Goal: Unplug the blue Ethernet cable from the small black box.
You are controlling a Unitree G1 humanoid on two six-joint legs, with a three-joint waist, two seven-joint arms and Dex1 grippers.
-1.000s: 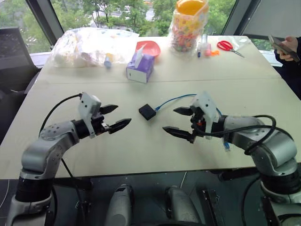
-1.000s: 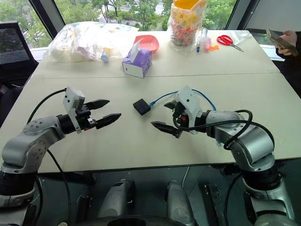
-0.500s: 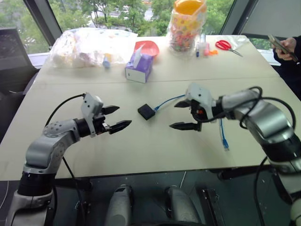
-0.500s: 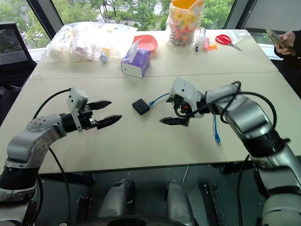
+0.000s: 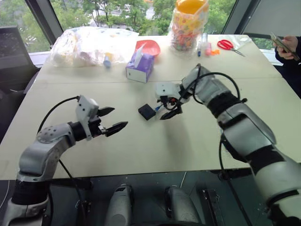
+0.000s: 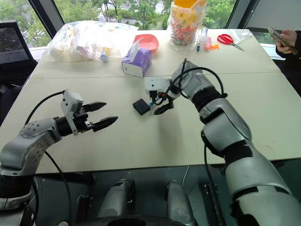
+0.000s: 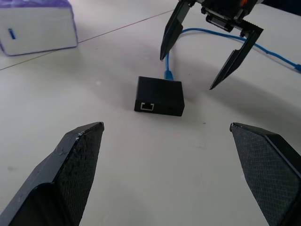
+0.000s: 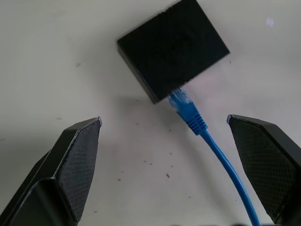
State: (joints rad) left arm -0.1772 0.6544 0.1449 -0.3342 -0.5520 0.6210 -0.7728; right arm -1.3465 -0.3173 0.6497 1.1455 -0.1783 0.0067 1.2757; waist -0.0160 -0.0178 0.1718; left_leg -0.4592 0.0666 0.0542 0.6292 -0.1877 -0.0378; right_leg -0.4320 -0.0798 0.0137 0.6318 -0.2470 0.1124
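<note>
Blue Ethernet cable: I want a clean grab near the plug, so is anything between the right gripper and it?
Nothing visible. The right gripper hangs open over the blue Ethernet cable where it enters the small black box, with bare table between.

Beige table [image 5: 141, 155] before tall windows [image 5: 117, 12] showing green trees.

Far side of the worktop [image 5: 141, 141], well apart from centre

Purple tissue box [image 5: 140, 67] beside red bowl [image 5: 149, 47]; clear plastic bag [image 5: 89, 44] further left; sweet-filled jar [image 5: 189, 23], red scissors [image 5: 226, 45], a person's hand with phone [image 5: 285, 46] at right.
</note>
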